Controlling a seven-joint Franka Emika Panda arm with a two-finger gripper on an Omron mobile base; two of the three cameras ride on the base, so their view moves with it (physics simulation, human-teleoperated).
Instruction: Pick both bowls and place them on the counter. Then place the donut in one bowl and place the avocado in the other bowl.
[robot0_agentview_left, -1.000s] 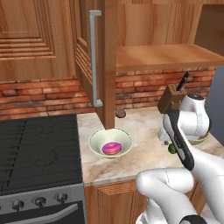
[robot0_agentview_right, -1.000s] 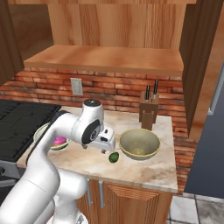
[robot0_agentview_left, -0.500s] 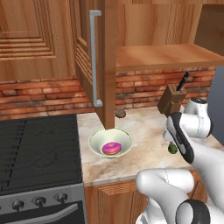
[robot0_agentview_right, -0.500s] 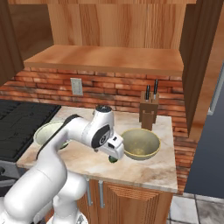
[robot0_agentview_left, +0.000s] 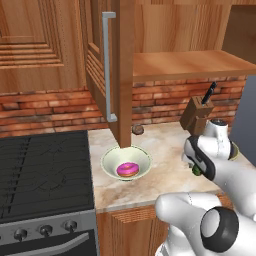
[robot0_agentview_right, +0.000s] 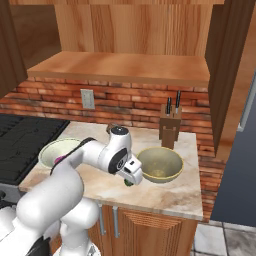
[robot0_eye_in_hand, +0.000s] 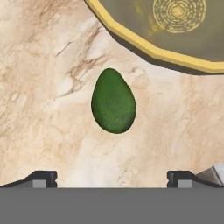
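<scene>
The dark green avocado (robot0_eye_in_hand: 113, 101) lies on the marbled counter (robot0_eye_in_hand: 43, 87), right below my open gripper (robot0_eye_in_hand: 111, 179), whose fingertips stand wide open but still short of it. Beside it stands the olive-tan bowl (robot0_eye_in_hand: 175, 26) with its yellowish rim, holding nothing (robot0_agentview_right: 160, 164). In the right base view the gripper (robot0_agentview_right: 131, 177) hangs low over the avocado (robot0_agentview_right: 129, 182), just left of that bowl. The cream-white bowl (robot0_agentview_left: 126, 161) sits further left near the stove, with the pink donut (robot0_agentview_left: 127, 170) inside it. The left base view shows the gripper (robot0_agentview_left: 195, 167) by the avocado (robot0_agentview_left: 197, 172).
A wooden knife block (robot0_agentview_right: 170, 131) stands against the brick wall behind the olive-tan bowl. The black stovetop (robot0_agentview_left: 40, 170) borders the counter on the left. An open cabinet door (robot0_agentview_left: 112, 70) hangs above the cream-white bowl. A small brown lump (robot0_agentview_left: 138, 130) lies by the wall.
The arm has swung right, away from the cream-white bowl with the donut, and lowered the hand over the avocado. The jaws have stayed open.
</scene>
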